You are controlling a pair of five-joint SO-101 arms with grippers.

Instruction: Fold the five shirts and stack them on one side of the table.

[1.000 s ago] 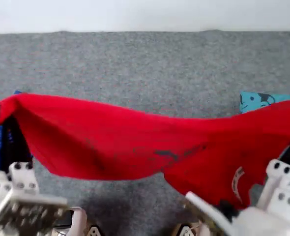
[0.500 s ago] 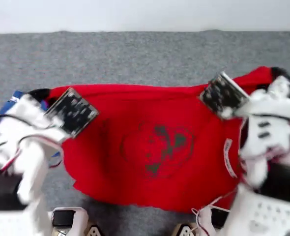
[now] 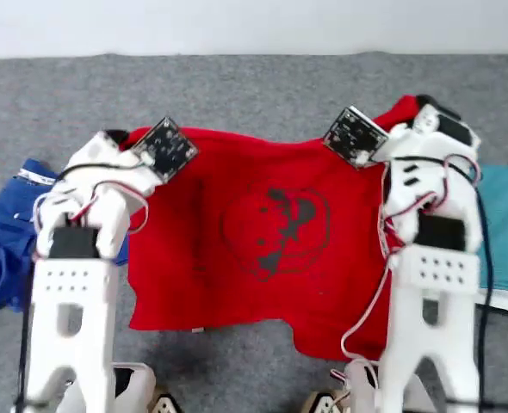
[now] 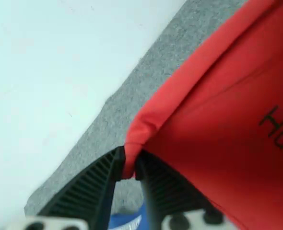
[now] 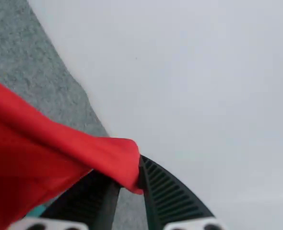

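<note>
The grey table (image 3: 254, 95) runs across the high view from edge to edge, with a white wall (image 3: 254, 26) along the top of the frame. The red shirt (image 3: 263, 232) takes up the middle of the frame, print side up. Its lower part lies on the table, while its two upper corners are raised toward the far side.

The left arm (image 3: 73, 284) stands at the lower left of the frame and the right arm (image 3: 430, 275) at the lower right. Each has a small circuit board at its wrist, over the shirt's upper edge.

A blue shirt (image 3: 4, 249) lies crumpled at the left edge, partly behind the left arm. A teal shirt (image 3: 505, 232) lies flat at the right edge, just beside the right arm.

The left gripper (image 3: 114, 138) sits at the upper left corner of the red shirt. In the left wrist view, the left gripper (image 4: 129, 160) has its jaws almost closed, pinching a fold of red cloth between the tips. The right gripper (image 3: 422, 105) sits at the shirt's upper right corner. In the right wrist view, the right gripper (image 5: 131, 172) is likewise nearly closed, clamping a bunched red corner.
</note>
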